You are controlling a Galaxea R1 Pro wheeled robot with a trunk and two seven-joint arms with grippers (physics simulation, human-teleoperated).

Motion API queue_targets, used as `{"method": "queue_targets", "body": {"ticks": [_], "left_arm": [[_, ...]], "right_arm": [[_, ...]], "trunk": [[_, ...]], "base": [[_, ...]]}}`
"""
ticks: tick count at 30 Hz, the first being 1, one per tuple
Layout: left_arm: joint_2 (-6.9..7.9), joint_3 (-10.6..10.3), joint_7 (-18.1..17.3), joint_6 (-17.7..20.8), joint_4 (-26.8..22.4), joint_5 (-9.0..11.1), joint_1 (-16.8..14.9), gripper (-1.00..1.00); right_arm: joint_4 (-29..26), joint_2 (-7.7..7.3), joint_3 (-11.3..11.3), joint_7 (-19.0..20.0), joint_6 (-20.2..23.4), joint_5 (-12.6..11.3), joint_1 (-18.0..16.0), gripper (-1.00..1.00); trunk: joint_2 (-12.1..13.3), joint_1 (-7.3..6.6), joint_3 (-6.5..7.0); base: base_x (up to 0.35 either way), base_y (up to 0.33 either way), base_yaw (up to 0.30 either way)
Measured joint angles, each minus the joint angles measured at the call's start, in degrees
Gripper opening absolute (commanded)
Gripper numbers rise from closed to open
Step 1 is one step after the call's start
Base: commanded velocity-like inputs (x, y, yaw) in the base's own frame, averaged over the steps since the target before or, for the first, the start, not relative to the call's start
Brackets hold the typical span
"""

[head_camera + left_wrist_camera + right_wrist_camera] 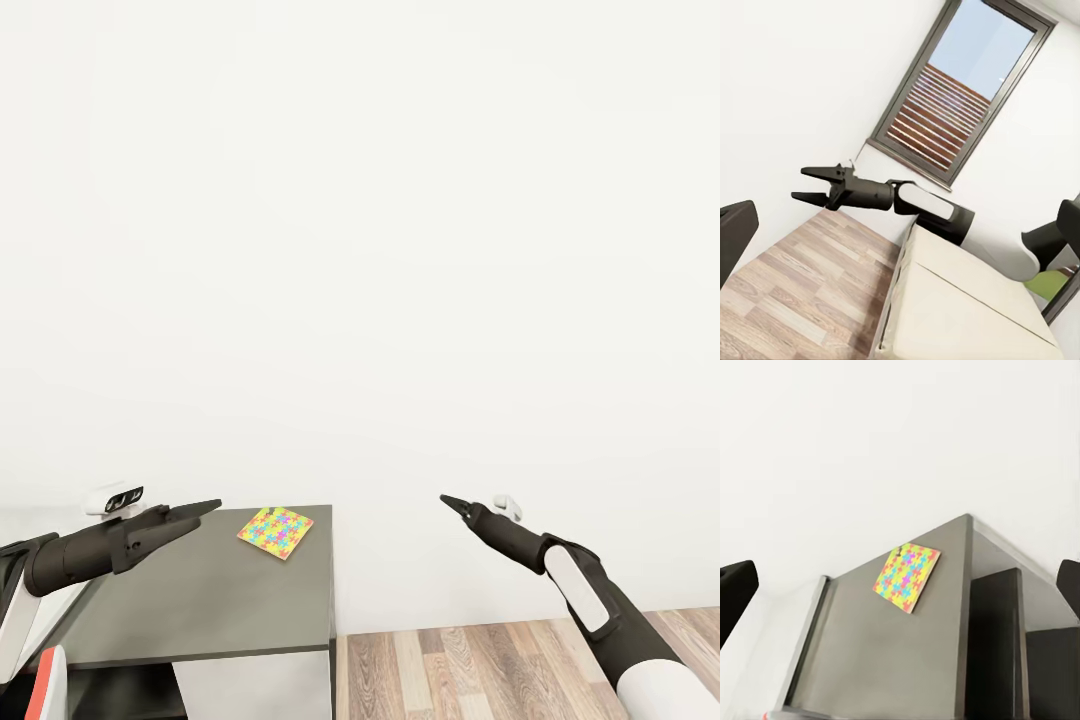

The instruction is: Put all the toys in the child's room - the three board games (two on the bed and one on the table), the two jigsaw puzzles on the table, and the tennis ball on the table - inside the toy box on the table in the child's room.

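Nearest me, at about 8 o'clock in the head view, my left gripper [205, 507] hangs over the near-left part of the dark table [200, 610]; from here its fingers look spread open, but I cannot tell for sure. At 4 o'clock my right gripper [452, 502] floats off the table edge, over the wood floor [480, 670]. The left wrist view catches it [814, 185] with fingers spread and nothing between them.

Further out, at roughly 7 o'clock from centre, one jigsaw puzzle [275, 531] lies flat near the table's far right corner, turned diamond-wise, just ahead and right of the left gripper's tip, well left of the right one. The right wrist view shows it [907, 577] lying clear on the top.

Handling, my guess: thin, light, flat; interlocked pieces may flex or part. No height to pinch from above, so I'd slide it to the edge and take a corner.

Beyond: blank white wall [360, 250].
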Motion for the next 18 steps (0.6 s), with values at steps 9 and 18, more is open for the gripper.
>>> {"method": "queue_targets", "body": {"ticks": [9, 18], "left_arm": [[0.0, 0.0, 0.0, 0.0, 0.02, -0.04, 0.0, 1.0], [0.0, 0.0, 0.0, 0.0, 0.02, -0.04, 0.0, 1.0]], "right_arm": [[0.11, -2.42, 0.0, -0.25, 0.28, -0.54, 0.02, 1.0], [0.38, -2.68, 0.0, -0.27, 0.32, -0.6, 0.02, 1.0]], "trunk": [[0.01, 0.0, -0.44], [0.01, 0.0, -1.27]], "base": [[0.0, 0.0, 0.0], [0.0, 0.0, -0.018]]}}
